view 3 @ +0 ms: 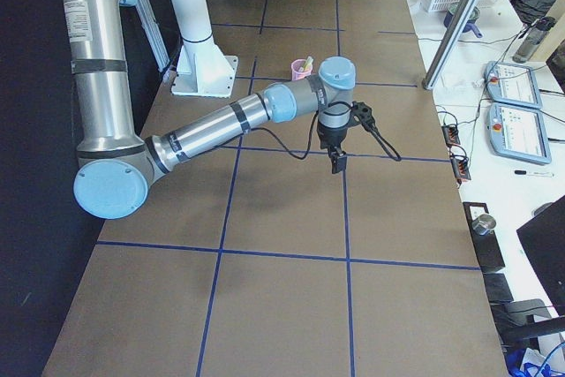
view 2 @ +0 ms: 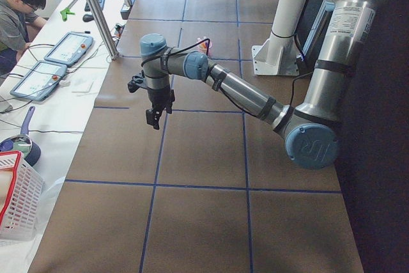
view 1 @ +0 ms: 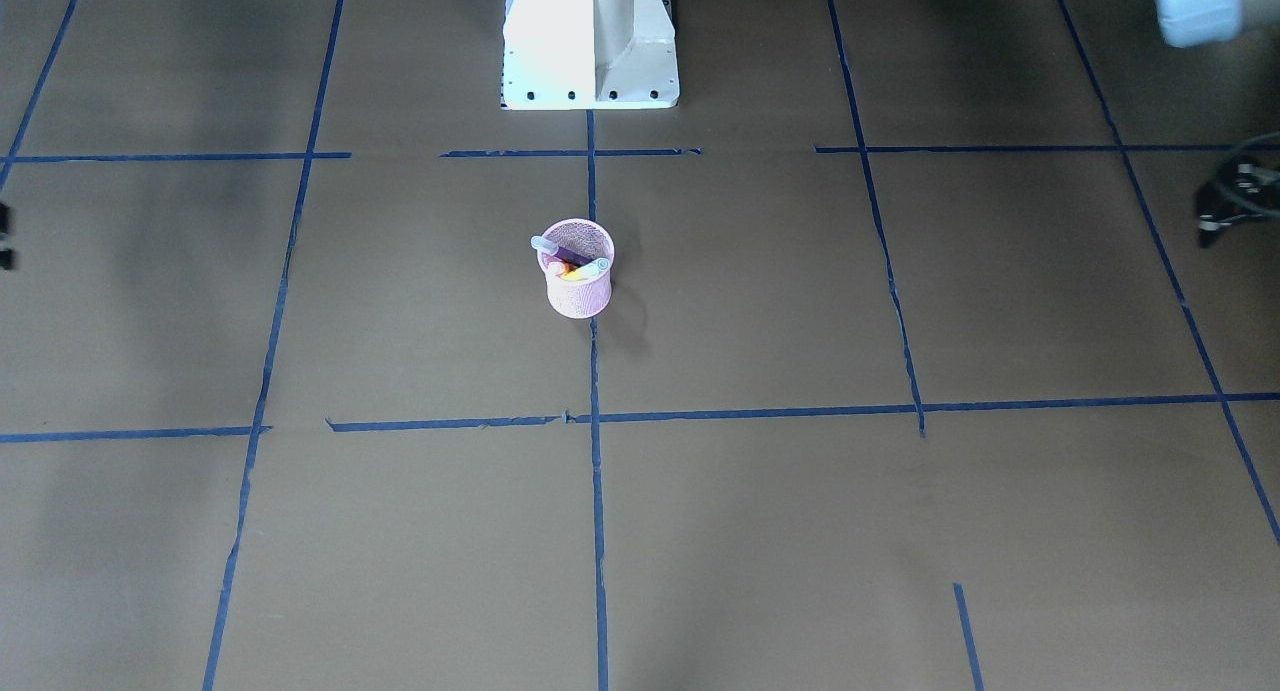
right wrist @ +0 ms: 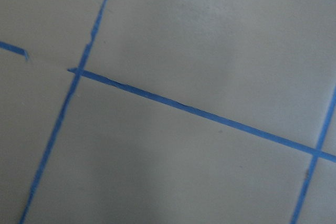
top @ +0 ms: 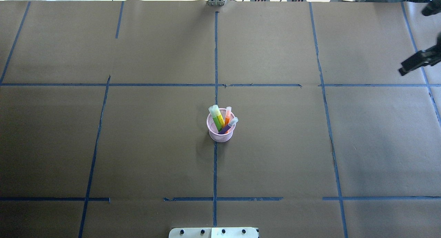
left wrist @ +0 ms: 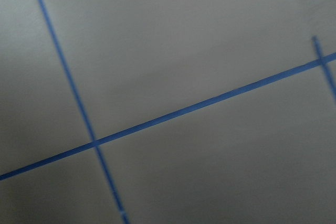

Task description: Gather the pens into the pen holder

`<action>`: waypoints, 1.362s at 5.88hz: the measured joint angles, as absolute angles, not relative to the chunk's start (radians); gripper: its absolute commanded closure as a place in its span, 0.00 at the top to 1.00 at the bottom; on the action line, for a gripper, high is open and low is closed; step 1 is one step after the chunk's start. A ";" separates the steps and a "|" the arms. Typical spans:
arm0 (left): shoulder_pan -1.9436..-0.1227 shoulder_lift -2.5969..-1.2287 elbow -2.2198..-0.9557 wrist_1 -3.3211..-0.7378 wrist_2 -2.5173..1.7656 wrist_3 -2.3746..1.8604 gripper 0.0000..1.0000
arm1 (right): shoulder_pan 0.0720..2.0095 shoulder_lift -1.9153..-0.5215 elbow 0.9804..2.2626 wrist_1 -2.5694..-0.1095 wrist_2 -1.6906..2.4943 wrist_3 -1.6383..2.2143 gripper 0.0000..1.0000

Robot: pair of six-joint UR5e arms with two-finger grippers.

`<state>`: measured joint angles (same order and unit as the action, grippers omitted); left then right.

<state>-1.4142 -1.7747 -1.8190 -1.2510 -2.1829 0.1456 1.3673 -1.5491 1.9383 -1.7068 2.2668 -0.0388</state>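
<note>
The pink mesh pen holder (top: 220, 135) stands upright at the table's middle, on the centre tape line. It also shows in the front view (view 1: 580, 293). The green pen (top: 216, 121), yellow pen (top: 221, 118), orange pen (top: 227, 116) and purple pen (top: 228, 127) stand in it, caps up. My right gripper (top: 403, 71) hangs far to the right of the cup, over bare paper. My left gripper (view 2: 153, 121) hangs far to the left of the cup; part of it shows in the front view (view 1: 1232, 207). Neither holds anything that I can see. Their jaws are open.
Brown paper with blue tape lines (top: 215, 59) covers the table. The robot's white base (view 1: 590, 41) stands at the near middle edge. Both wrist views show only paper and tape. A white basket (view 2: 16, 196), tablets (view 2: 67, 46) and an operator (view 2: 16, 11) are on the far side.
</note>
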 measured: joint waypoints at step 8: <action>-1.612 -1.530 -1.650 -1.543 -2.280 0.285 1.00 | 1.626 -1.759 1.615 -1.541 2.297 -0.369 1.00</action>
<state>-1.6118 -1.5298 -1.6497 -1.5433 -2.2803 0.2847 1.6259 -1.7590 1.6152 -1.5413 2.2974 -0.3688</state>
